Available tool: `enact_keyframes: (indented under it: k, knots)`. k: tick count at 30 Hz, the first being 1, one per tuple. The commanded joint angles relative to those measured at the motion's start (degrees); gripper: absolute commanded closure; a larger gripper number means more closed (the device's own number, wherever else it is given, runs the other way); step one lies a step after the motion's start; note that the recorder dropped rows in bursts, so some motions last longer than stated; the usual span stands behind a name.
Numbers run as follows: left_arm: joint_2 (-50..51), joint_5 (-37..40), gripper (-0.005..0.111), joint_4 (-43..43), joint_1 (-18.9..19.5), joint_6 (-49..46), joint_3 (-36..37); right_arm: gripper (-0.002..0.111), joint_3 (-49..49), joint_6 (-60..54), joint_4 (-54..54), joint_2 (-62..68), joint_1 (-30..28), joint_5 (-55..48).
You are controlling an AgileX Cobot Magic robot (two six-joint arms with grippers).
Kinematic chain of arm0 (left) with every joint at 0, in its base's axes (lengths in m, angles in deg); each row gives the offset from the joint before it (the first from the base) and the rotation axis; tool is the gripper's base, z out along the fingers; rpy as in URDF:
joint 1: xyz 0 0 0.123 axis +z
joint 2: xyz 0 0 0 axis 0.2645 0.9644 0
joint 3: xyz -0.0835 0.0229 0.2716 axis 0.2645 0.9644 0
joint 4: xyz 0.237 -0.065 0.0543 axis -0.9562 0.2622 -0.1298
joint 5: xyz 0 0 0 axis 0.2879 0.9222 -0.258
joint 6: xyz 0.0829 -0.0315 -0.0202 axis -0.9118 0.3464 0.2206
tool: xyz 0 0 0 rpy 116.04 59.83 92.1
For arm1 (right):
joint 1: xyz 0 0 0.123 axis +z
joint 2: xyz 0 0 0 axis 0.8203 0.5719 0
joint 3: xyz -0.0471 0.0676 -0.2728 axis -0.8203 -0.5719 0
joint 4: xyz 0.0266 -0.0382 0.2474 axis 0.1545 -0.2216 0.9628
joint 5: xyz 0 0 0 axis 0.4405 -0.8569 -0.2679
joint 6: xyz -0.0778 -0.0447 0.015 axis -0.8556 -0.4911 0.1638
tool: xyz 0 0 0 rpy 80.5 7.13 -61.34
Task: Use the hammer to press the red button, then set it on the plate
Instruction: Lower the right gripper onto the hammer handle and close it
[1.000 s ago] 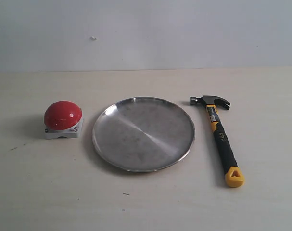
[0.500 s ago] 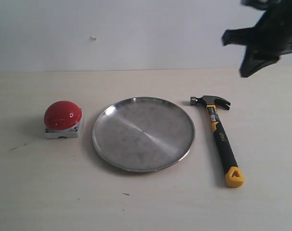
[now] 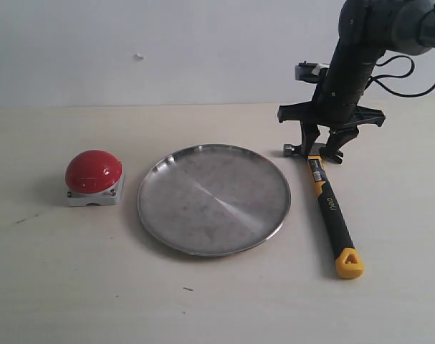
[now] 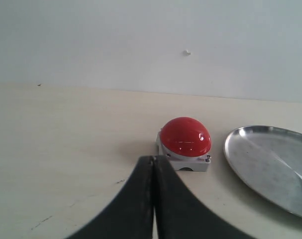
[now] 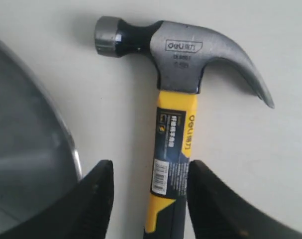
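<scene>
1. Across the whole scene runs a pale, creamy bench [image 3: 59, 301] with a few tiny dark marks on it. Behind it stands a plain white wall [image 3: 203, 50] with one small white speck [image 3: 139, 56]
2. Three things lie in a row on the bench. The red button [image 3: 94, 170] sits on its small grey base on the left, the plate [image 3: 213, 199] is in the middle, and the hammer [image 3: 330, 208] is on the right
3. The plate is round, silver and shiny, with nothing in it. The button is near it but not touching
4. The hammer lies flat just beside the plate. Its dark metal head points toward the wall and its yellow loop end points toward the front
5. The right claw [image 3: 322, 150] is spread wide and points down over the hammer, right by the head. A black arm [image 3: 353, 50] with cables [image 3: 407, 89] carries it
6. The right wrist view shows its two black fingers [image 5: 98, 199], one on each side of the yellow part of the handle. Bare bench shows between the handle and the finger on the plate side, so the claw is not squeezing the hammer
7. The left claw [image 4: 153, 159] is squeezed tight, its two fingers pressed together with nothing between them. It is well above the bench, and the red button sits a little way past its tips, not touching
</scene>
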Motion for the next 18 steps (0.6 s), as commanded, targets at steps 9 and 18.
enact_keyframes:
  k: [9, 18]
  knots:
    - [-0.33, -0.08, 0.107, 0.01, -0.18, 0.14, -0.07, 0.06, 1.46, 4.08, -5.96, 3.3, 0.07, -0.32]
    - [-0.33, -0.08, 0.107, 0.01, -0.18, 0.14, -0.07, 0.06, 1.46, 3.95, -4.62, 5.16, 0.07, -0.32]
